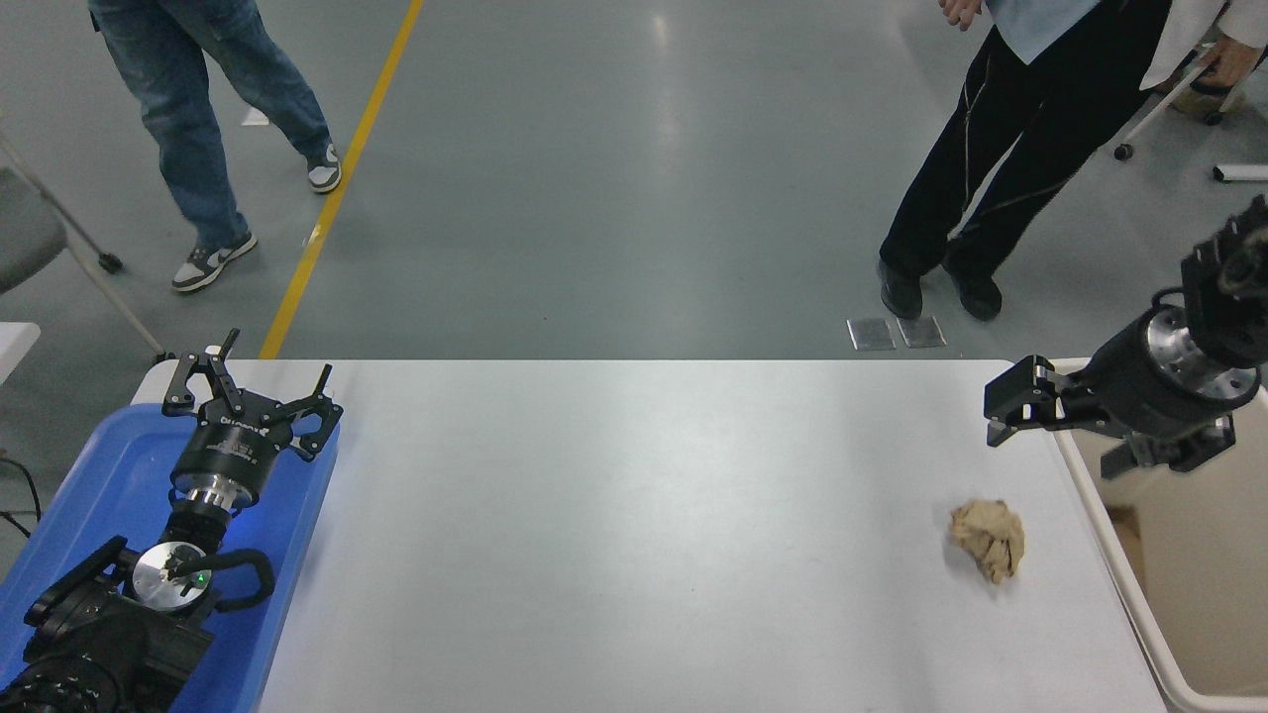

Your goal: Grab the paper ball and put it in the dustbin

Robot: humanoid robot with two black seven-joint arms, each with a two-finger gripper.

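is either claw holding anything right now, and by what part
Nothing is held. The paper ball lies loose on the table, apart from the right claw above the far right edge. The left claw is open and empty over the blue tray.

Paper ball on table — dustbin just right.

A single high head camera on the robot's side looks forward and down across the desk to the floor beyond.
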